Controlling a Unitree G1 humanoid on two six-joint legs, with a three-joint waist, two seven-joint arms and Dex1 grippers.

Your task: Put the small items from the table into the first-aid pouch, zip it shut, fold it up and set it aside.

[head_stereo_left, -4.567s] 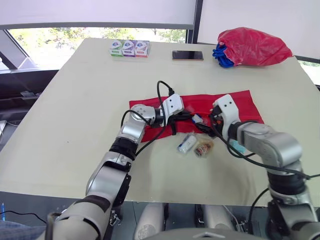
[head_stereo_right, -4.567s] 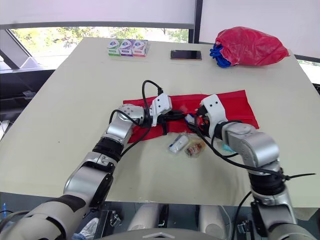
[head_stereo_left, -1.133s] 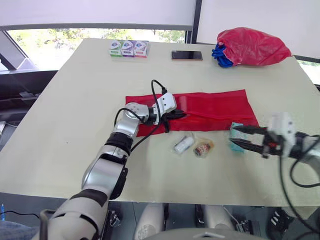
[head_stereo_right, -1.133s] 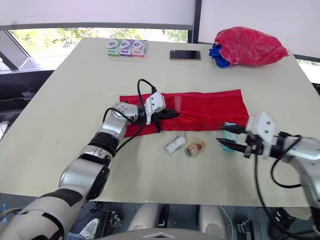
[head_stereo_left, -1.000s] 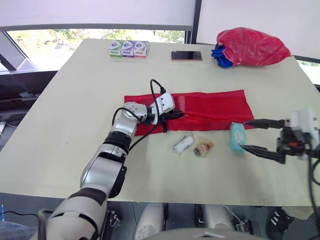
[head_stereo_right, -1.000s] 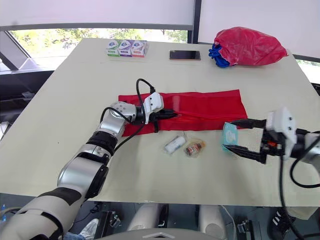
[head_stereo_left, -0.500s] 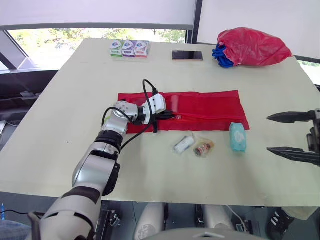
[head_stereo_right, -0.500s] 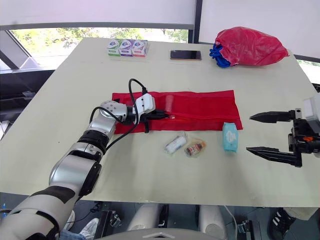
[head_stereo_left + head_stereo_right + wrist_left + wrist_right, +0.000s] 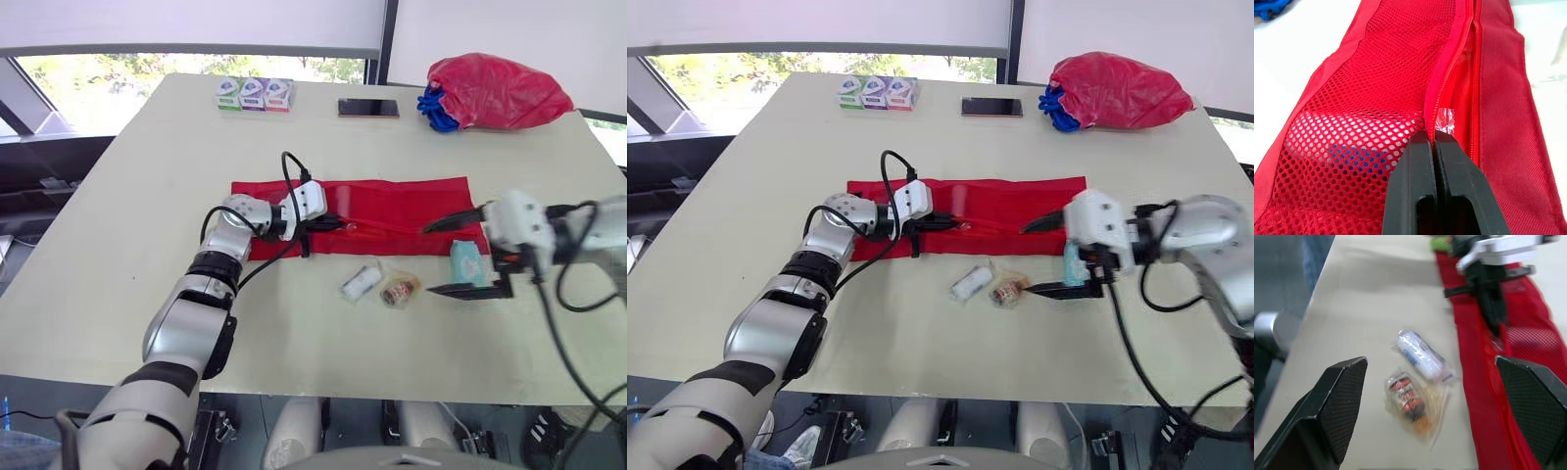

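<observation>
One red first-aid pouch [image 9: 402, 211] lies flat across mid-bench [image 9: 147, 196], zip open! Left tool [image 9: 338, 225] is clamped shut on its zipper edge. The left wrist view catches woven mesh, something blue and white behind it, and crinkly clear plastic in the opening. Right tool [image 9: 1027, 260] gapes wide near the pouch's right end, holding nothing, with a soft teal packet [image 9: 465, 262] beside it. From the right wrist: a white roll [image 9: 1422, 357] and a clear bag [image 9: 1410, 399] with an orange-and-dark item, near the pouch. At the far edge are three little boxes [image 9: 253, 95], a phone [image 9: 368, 108] and a red plastic sack [image 9: 500, 91].
</observation>
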